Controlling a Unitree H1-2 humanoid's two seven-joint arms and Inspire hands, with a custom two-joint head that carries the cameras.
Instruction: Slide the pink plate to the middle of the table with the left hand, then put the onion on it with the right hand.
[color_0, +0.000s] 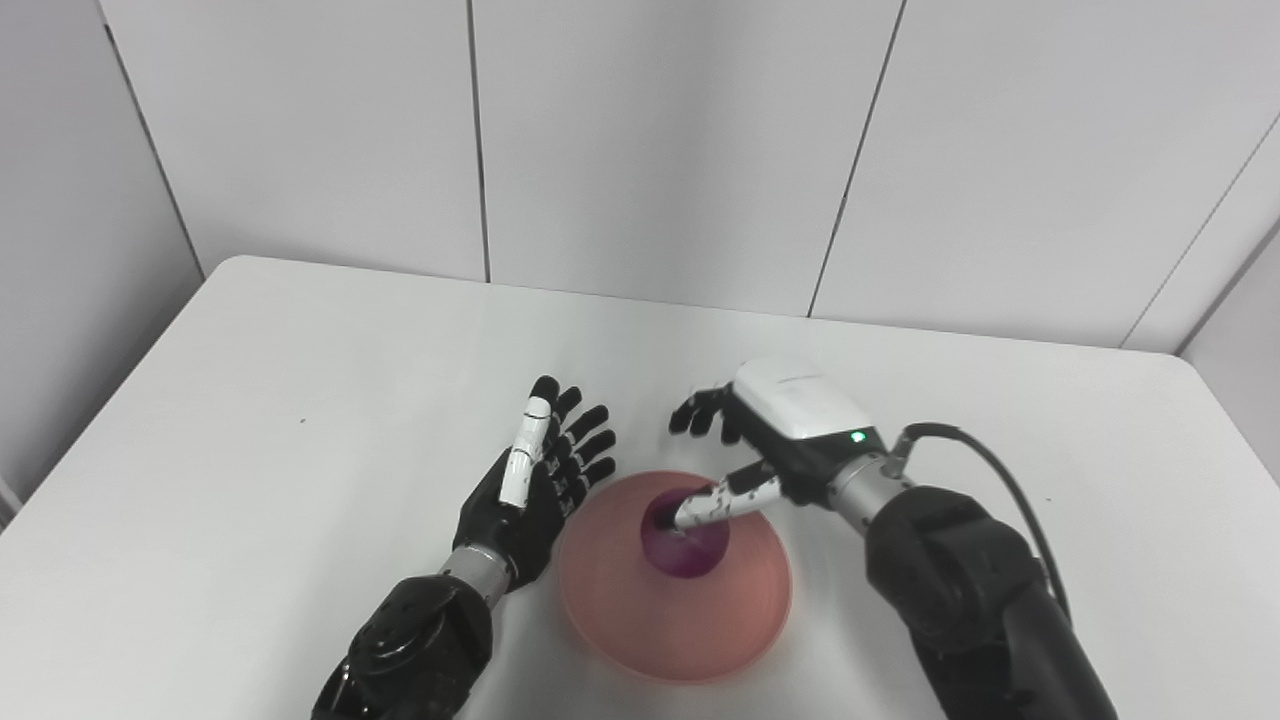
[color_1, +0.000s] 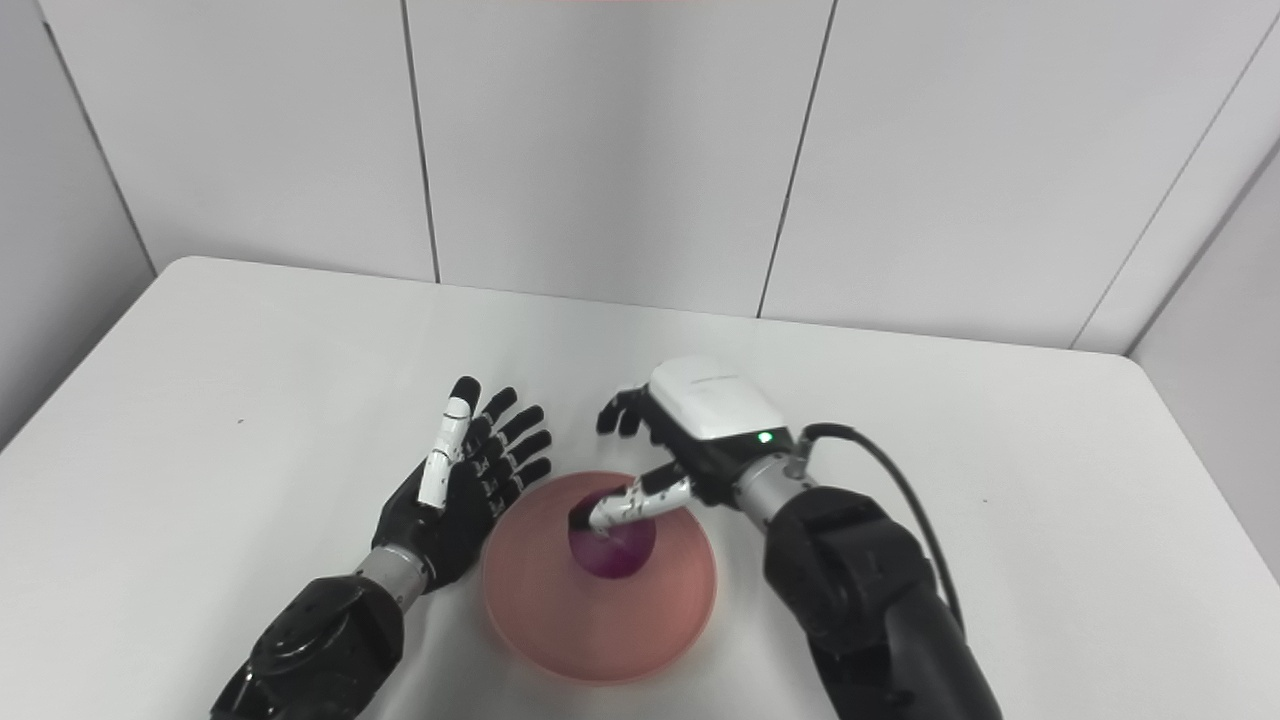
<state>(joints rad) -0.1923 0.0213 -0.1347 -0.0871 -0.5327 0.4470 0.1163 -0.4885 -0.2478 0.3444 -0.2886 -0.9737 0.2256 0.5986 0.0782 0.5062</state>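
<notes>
On the white table (color_0: 300, 400) before me, near its front edge and about midway across, sits the pink plate (color_0: 640, 620), and the purple onion (color_0: 690, 550) lies on the plate's far part. My right hand (color_0: 775, 430) hovers just over the far right part of the plate, back of the hand turned up, its fingers (color_0: 700, 410) spread loosely and pointing away to the left, gripping nothing. My right thumb (color_0: 715, 505) reaches down and its tip hovers above the onion; no part of that hand is on it that I can see. My left hand (color_0: 535, 480) rests beside the plate's left rim, palm turned toward the plate, fingers straight and fanned apart, holding nothing; whether its edge actually touches the rim I cannot tell. A black cable (color_0: 990, 470) loops out from my right wrist and runs back along the forearm. Behind the table stand plain pale wall panels (color_0: 660, 140).
</notes>
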